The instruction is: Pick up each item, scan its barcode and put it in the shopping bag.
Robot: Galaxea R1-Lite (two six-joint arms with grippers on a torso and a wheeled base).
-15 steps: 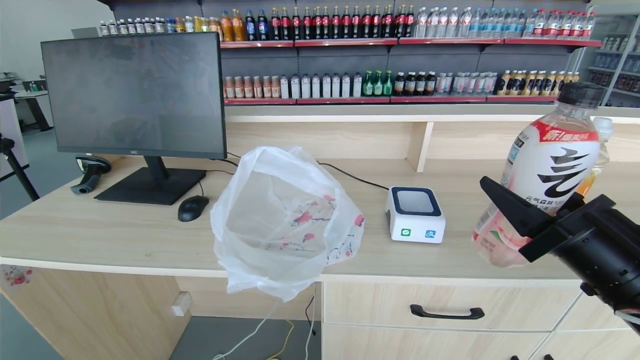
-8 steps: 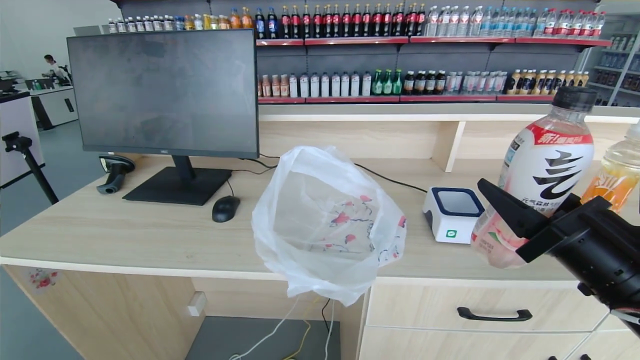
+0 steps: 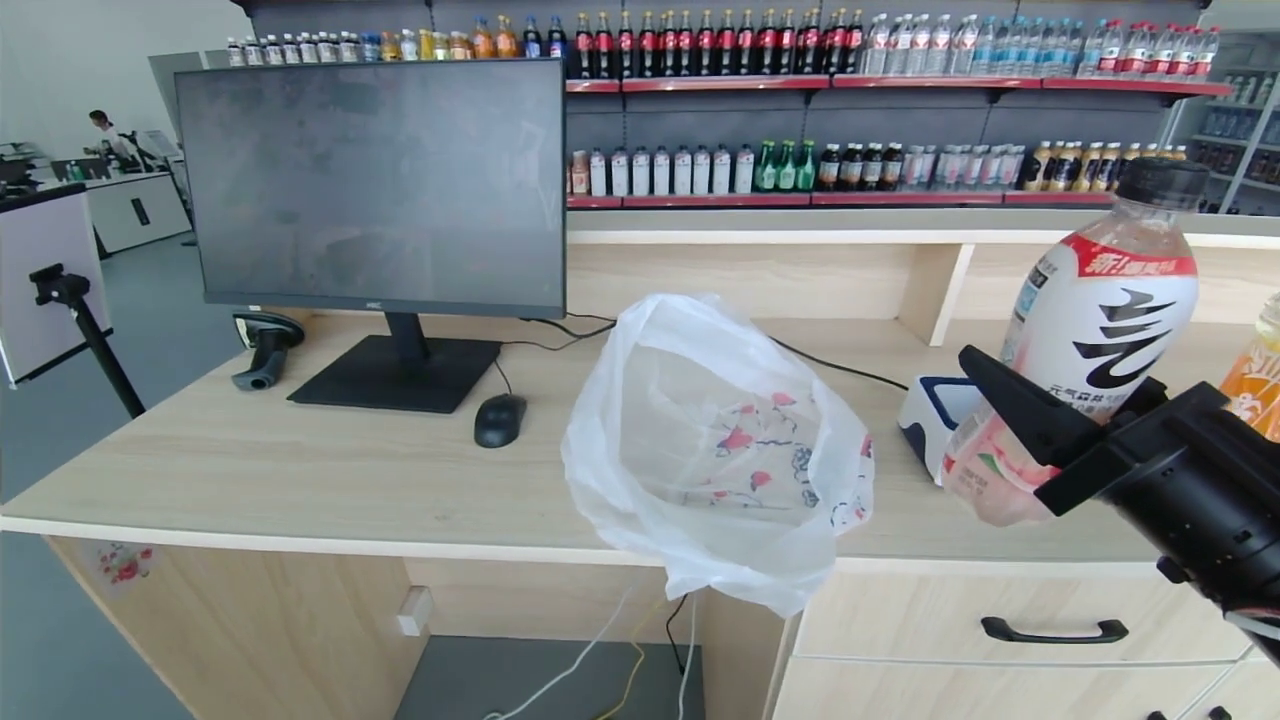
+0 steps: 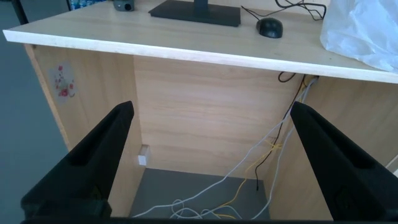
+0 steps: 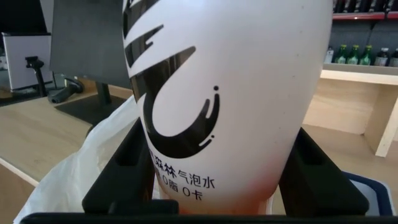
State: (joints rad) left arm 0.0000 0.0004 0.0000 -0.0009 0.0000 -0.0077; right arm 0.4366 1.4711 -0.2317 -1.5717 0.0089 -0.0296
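I have the bottle (image 3: 1095, 320) clamped in the right gripper (image 3: 1070, 400); its two black fingers (image 3: 1005, 395) are closed against the lower half of the white label, one on each side, and the right wrist view shows the same grip on the bottle (image 5: 217, 106) from close up. The bottle stands nearly upright with its dark cap on top, held in the air over the right part of the counter (image 3: 300, 470); from the head view its pink base covers part of the white scanner (image 3: 925, 405) behind it. The shopping bag (image 3: 720, 450) sits to the left of the bottle, mouth open upward, its lower part sagging over the counter's front edge; bottle and bag are apart. An orange bottle (image 3: 1255, 385) shows at the right edge. Farther left lie a mouse (image 3: 499, 420), a monitor (image 3: 380, 180) and a handheld scanner (image 3: 262, 350); drink shelves (image 3: 800, 85) run behind. The left gripper (image 4: 211, 162) is held level in front of the counter, at about the height of its top, facing the cables, fingers spread wide and holding nothing.
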